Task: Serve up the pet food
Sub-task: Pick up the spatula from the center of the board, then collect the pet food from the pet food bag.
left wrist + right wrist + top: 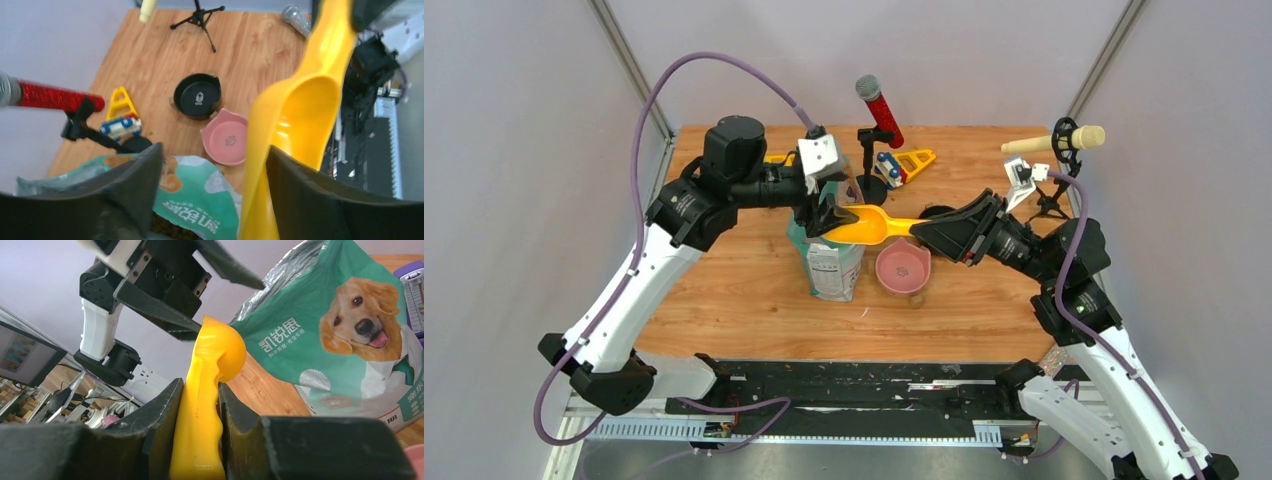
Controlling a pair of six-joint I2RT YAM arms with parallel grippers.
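Right gripper (pixel 200 390) closed on the yellow scoop (pixel 215 350) handle above the bag (pixel 320 330), left gripper (pixel 832 218) open astride its bowl, pet food (pixel 165 231) inside the bag: best to draw left clear before dipping.

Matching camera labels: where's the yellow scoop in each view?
Top external: yellow scoop at centre, by the teal bag's top.
Left wrist: scoop right of centre, running from top edge to bottom.
Right wrist: scoop bottom centre, rising to mid-frame.
Shared landmark: teal bag, in all three.
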